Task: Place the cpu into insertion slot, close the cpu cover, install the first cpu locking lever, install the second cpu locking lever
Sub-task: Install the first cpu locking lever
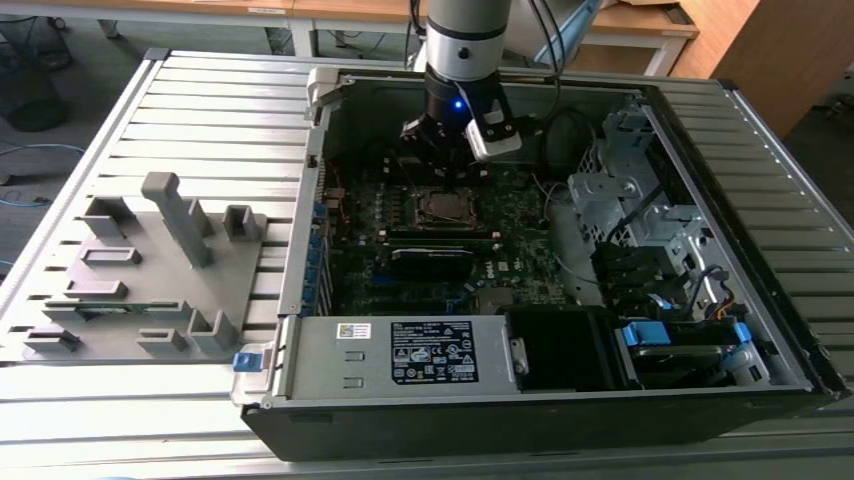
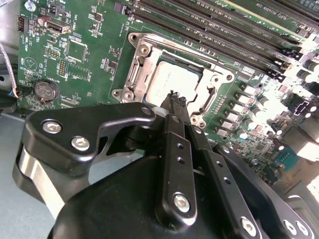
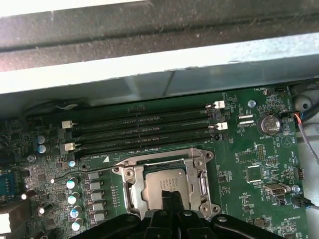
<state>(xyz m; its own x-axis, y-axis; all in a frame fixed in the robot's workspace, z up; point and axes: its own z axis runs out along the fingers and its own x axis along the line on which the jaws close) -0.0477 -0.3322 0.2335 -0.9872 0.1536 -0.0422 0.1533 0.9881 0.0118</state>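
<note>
Now, at the exterior view's left sits your grey fixture tray; rightward, in the open case, the cpu lies flat, face up, square in the insertion slot — cpu cover down over it — with the gripper clenched, empty, tips over its edge.

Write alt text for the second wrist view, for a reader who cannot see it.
The black tool, fingers shut together, has its tip at the edge of the cpu, which lies seated with the silvery cpu cover flat around it. The green motherboard surrounds them, with long memory slots alongside.
</note>
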